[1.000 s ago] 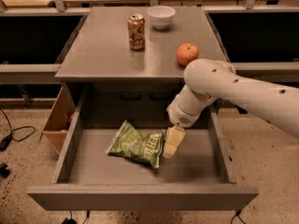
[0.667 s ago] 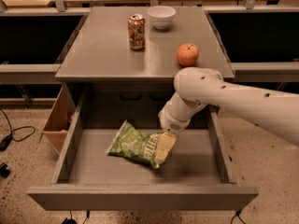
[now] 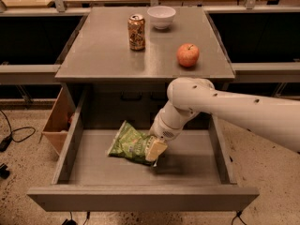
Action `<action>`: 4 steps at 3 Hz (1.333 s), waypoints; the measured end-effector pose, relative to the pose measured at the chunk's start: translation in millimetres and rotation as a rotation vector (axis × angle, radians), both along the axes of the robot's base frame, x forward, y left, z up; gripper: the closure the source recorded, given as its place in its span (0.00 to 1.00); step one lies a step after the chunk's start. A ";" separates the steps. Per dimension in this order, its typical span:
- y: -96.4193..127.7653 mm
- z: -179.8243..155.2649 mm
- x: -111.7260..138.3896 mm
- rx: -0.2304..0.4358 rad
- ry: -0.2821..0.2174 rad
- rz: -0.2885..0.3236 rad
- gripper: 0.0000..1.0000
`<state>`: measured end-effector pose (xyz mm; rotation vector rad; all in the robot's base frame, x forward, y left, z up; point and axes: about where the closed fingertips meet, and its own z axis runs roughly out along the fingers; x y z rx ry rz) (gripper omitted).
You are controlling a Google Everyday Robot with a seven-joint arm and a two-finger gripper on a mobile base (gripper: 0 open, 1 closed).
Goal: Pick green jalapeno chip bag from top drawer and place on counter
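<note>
The green jalapeno chip bag (image 3: pixel 128 144) lies flat on the floor of the open top drawer (image 3: pixel 140 198), left of its middle. My gripper (image 3: pixel 155 151) reaches down from the white arm at the right and sits at the bag's right end, its pale fingertip over the bag's edge. The grey counter (image 3: pixel 103 55) is the cabinet top behind the drawer.
On the counter stand a gold-brown drink can (image 3: pixel 136 32), a white bowl (image 3: pixel 161 17) and a red apple (image 3: pixel 187 55). A tan cardboard box (image 3: pixel 56 123) sits on the floor left of the drawer. Cables lie at the far left.
My gripper has moved left and down across the drawer, from beside the bag's right end to over its edge. The bag has not moved.
</note>
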<state>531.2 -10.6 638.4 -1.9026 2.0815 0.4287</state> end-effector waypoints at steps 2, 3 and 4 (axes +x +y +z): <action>0.3 -0.2 -0.2 0.001 0.001 0.001 0.88; 4.1 14.1 0.7 0.024 -0.004 0.022 1.00; 18.9 72.0 10.0 -0.021 -0.047 0.079 1.00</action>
